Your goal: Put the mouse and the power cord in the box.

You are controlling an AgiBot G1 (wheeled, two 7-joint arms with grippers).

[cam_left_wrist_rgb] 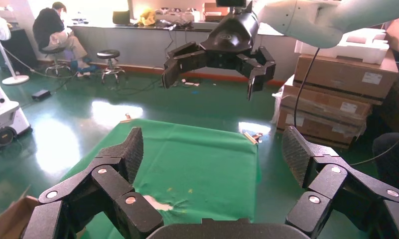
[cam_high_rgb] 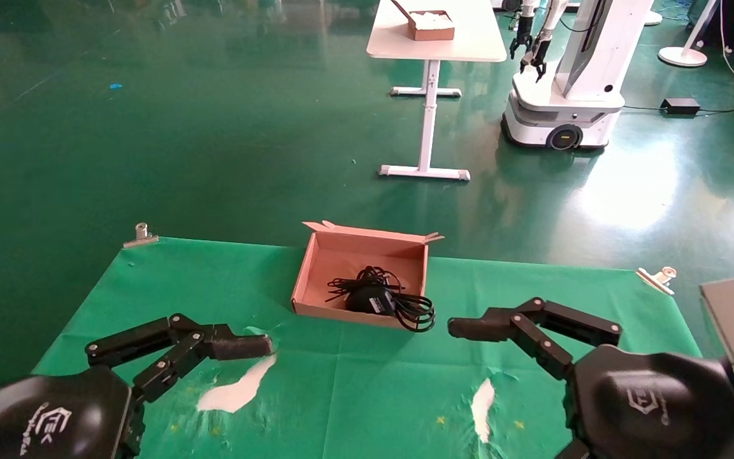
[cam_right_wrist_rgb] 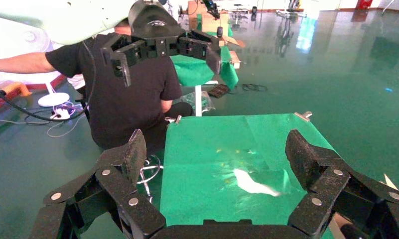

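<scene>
The box (cam_high_rgb: 341,255) stands open at the far middle of the green cloth. Inside it lies the black mouse (cam_high_rgb: 370,298) with its thin wire heaped behind it. The power cord (cam_high_rgb: 417,313) lies in loops at the box's front right corner, partly hanging over the rim. My left gripper (cam_high_rgb: 243,347) hovers open over the cloth, in front of and left of the box, holding nothing (cam_left_wrist_rgb: 212,154). My right gripper (cam_high_rgb: 469,328) hovers open just right of the box's front corner, also holding nothing (cam_right_wrist_rgb: 214,154).
White torn patches (cam_high_rgb: 239,389) (cam_high_rgb: 483,401) mark the cloth in front. Metal clips (cam_high_rgb: 141,234) (cam_high_rgb: 658,278) hold its far corners. A white table with a smaller brown box (cam_high_rgb: 431,25) and another robot (cam_high_rgb: 564,95) stand beyond. A person (cam_right_wrist_rgb: 132,99) sits beside the table.
</scene>
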